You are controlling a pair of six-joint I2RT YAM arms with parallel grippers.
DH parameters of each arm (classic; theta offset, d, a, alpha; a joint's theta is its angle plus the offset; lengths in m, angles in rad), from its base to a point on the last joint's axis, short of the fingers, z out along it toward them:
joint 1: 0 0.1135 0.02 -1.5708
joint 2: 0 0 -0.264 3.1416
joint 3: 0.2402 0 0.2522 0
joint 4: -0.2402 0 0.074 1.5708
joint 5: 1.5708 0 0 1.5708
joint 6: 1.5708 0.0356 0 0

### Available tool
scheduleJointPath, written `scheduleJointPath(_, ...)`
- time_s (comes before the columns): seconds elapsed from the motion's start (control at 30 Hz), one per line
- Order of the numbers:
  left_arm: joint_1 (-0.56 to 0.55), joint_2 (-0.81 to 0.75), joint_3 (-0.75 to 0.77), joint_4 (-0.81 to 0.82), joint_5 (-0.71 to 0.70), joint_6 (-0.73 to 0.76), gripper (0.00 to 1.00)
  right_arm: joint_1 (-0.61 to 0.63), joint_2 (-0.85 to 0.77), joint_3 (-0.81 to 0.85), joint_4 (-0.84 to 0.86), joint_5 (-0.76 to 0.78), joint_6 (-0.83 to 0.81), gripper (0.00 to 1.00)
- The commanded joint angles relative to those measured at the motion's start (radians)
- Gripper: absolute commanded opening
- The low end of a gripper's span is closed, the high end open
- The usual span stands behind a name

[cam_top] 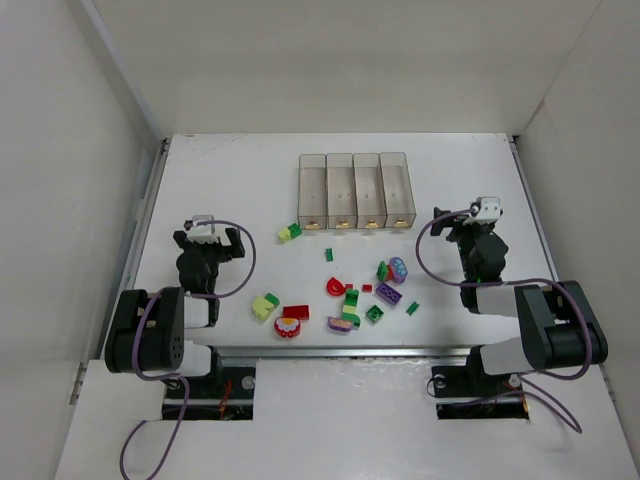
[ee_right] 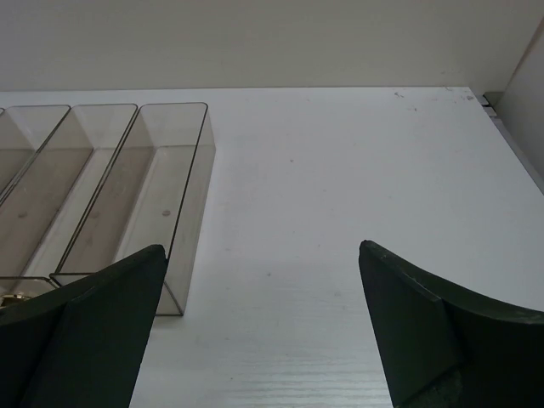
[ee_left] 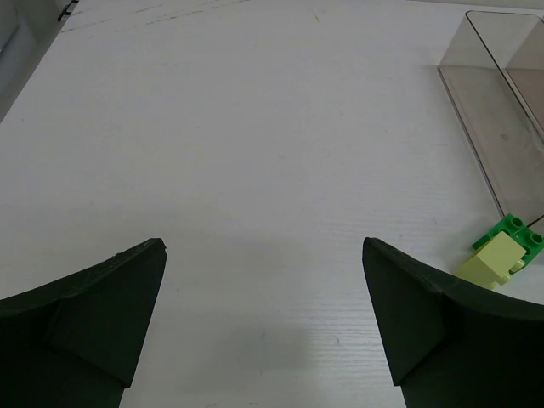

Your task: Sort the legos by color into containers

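White walls [cam_top: 80, 150] box in a white table [cam_top: 220, 180], and the row of four clear containers [cam_top: 355, 190] stands at upper centre of the top view. It sits just beyond the legos [cam_top: 351, 300], probably so that either arm can reach any bin. No brick shows inside any of them, so by the look of it sorting has not begun.

The legos lie loose across the lower middle of that view. One yellow-green and green pair [ee_left: 501, 255] lies apart from the rest, just beside the near end of the leftmost bin.

The left gripper [ee_left: 263, 246] and right gripper [ee_right: 261, 248] hang at either side of the pile, jaws spread wide and holding nothing. This likely keeps the bricks in plain sight from above.

Each wrist view is narrow:
- **Left wrist:** it catches only a corner of one bin, and its own finger cuts off part of that pair.
- **Right wrist:** it shows three bins cut off at the left edge of the frame and no legos.

Several pieces sit stacked in mixed colours. Whether they are clipped together cannot be told.
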Motion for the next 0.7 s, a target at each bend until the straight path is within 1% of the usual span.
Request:
scheduleJointPath(0.0, -0.005, -0.009, 0.007, 0.231, 0.005, 0.004, 1.0, -0.005, -0.002, 0.025, 0.037, 0.007, 0.014, 1.0)
scheduleJointPath(0.33, -0.005, -0.009, 0.007, 0.231, 0.005, 0.004, 1.0, -0.005, -0.002, 0.025, 0.037, 0.007, 0.014, 1.0)
scheduleJointPath(0.4, -0.005, -0.018, 0.016, 0.215, 0.041, 0.026, 1.0, -0.005, -0.002, 0.043, 0.007, 0.007, 0.014, 1.0)
scheduleJointPath(0.43, -0.005, -0.077, 0.033, 0.16, 0.083, 0.045, 1.0, -0.005, -0.011, 0.028, 0.041, 0.007, 0.014, 1.0)
scheduleJointPath(0.47, -0.005, -0.125, 0.072, 0.041, 0.199, 0.074, 1.0, -0.005, -0.031, 0.028, 0.042, 0.007, 0.014, 1.0)
scheduleJointPath(0.5, -0.005, -0.173, 0.13, -0.246, 0.262, 0.141, 1.0, 0.009, -0.083, 0.028, -0.023, -0.038, -0.001, 1.0)
scheduleJointPath(0.53, -0.005, -0.231, 0.278, -0.387, 0.348, 0.224, 1.0, 0.027, -0.152, 0.122, -0.165, -0.039, -0.033, 1.0)
scheduleJointPath(0.57, -0.005, -0.243, 0.356, -0.516, 0.502, 0.313, 1.0, 0.049, -0.257, 0.178, -0.399, -0.028, -0.108, 1.0)
scheduleJointPath(0.6, -0.016, -0.244, 0.422, -0.604, 0.516, 0.356, 1.0, 0.105, -0.3, 0.233, -0.482, -0.004, -0.171, 1.0)
scheduleJointPath(0.63, -0.016, -0.254, 0.515, -0.682, 0.502, 0.344, 1.0, 0.138, -0.336, 0.323, -0.539, 0.025, -0.238, 1.0)
scheduleJointPath(0.67, -0.016, -0.254, 0.555, -0.709, 0.473, 0.344, 1.0, 0.167, -0.391, 0.366, -0.617, 0.059, -0.38, 1.0)
